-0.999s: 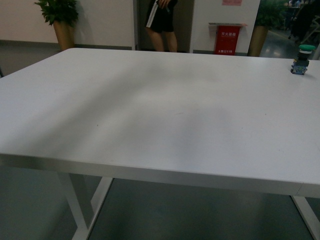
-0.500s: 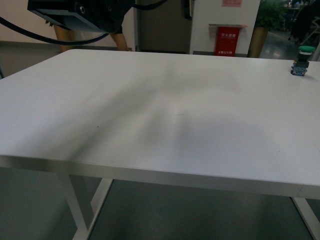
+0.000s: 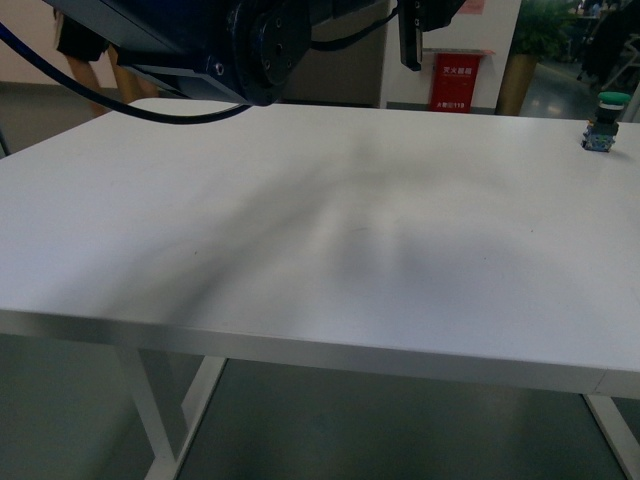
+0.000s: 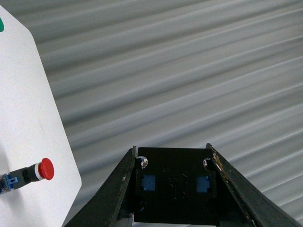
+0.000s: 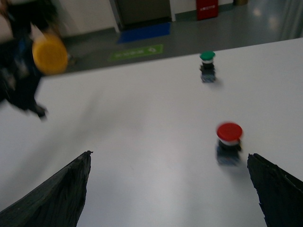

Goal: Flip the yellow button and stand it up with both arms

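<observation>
**Presently aloft: round-capped yellow button (image 5: 49,53) with black-and-blue block (image 4: 176,187), in dark left gripper (image 4: 171,149)**

Hangs clear of the white flat table (image 3: 300,220), cap turned toward the dark right gripper (image 5: 169,153), blurred. Left gripper closed on the block's flat sides; right gripper spread wide, empty. Judged light, rigid, hard plastic; smooth rounded cap likely slippery, so best taken by the boxy block or collar. Count: one yellow button, one green-capped button (image 5: 207,66), one red-capped button (image 5: 229,141), the latter two upright on the table, well apart; two grippers.
</observation>
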